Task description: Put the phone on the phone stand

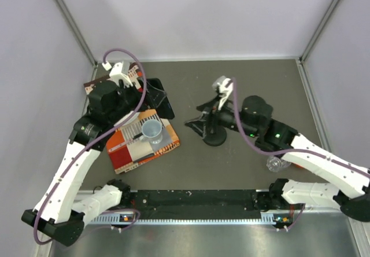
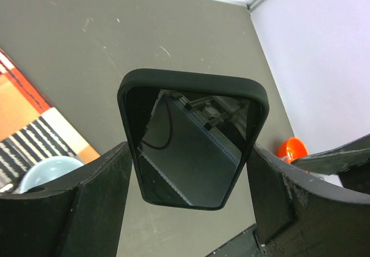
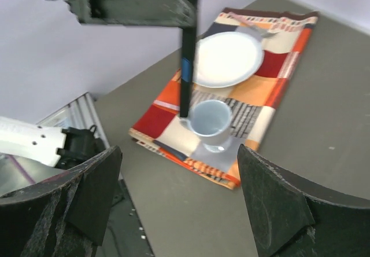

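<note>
Thin black rectangular phone is clamped between left end effector fingers. Right end effector is spread apart, empty; small black round-based phone stand is seen just beside it.

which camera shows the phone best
Left wrist: the phone sits central, screen visible, in the left gripper. Top external shows a dark slab partly hidden by that arm; right wrist, seemingly only its thin edge.
</note>
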Tool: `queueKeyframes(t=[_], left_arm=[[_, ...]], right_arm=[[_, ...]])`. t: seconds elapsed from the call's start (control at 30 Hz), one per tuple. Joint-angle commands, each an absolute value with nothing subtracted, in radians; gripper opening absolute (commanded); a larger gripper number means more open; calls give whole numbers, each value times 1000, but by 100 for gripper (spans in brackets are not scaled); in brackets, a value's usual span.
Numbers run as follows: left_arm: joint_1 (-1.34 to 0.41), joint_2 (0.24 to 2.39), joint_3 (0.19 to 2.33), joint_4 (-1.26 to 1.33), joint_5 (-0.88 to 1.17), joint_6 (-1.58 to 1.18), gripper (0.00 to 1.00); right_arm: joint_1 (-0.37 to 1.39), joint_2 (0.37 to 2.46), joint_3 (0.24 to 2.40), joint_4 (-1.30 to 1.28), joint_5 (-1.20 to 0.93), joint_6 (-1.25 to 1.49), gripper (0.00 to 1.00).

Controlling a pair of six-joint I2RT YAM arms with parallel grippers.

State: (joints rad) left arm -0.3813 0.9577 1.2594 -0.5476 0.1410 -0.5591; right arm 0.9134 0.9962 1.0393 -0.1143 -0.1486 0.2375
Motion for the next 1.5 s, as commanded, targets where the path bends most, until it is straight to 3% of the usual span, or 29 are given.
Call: queueKeyframes(t=[0.0,0.27,0.4,0.6,0.7,0.83,0.87,0.9,1.0,1.03,1.1,1.3,1.37,1.47], left_arm=[[-426,919,1218,-390,136,-611,0],[-442,868,1161,-377,158,-627,0],[-443,845,1146,-379,181,-634,0],[-445,838,1152,-399,219,-630,0],[-446,836,1143,-402,244,-643,0],[-446,838,1135,-373,336,-632,0],[-446,833,1135,-350,372,-612,3],[-446,831,1132,-336,400,-603,23],[-446,799,1079,-200,529,-589,57],[-445,784,1053,-133,584,-594,74],[-445,744,1013,-33,698,-583,91],[-445,699,898,161,889,-641,95],[-445,728,821,361,958,-749,95],[-457,811,752,624,1046,-911,86]], right_arm=[[1047,1127,1173,-97,27,313,81],[1183,1317,1269,-72,314,339,71],[1192,1379,1307,-72,365,341,58],[1190,1422,1304,-22,374,305,51],[1190,1411,1251,44,370,305,39],[1190,1362,1171,156,377,304,8],[1192,1353,1154,167,382,304,2],[1192,1338,1122,178,385,304,0],[1184,1260,1025,251,359,304,0],[1166,1234,1000,267,304,307,0],[1144,1140,939,261,223,325,0],[985,812,803,138,5,368,0],[900,729,776,120,-75,392,0],[787,612,744,124,-273,437,0]])
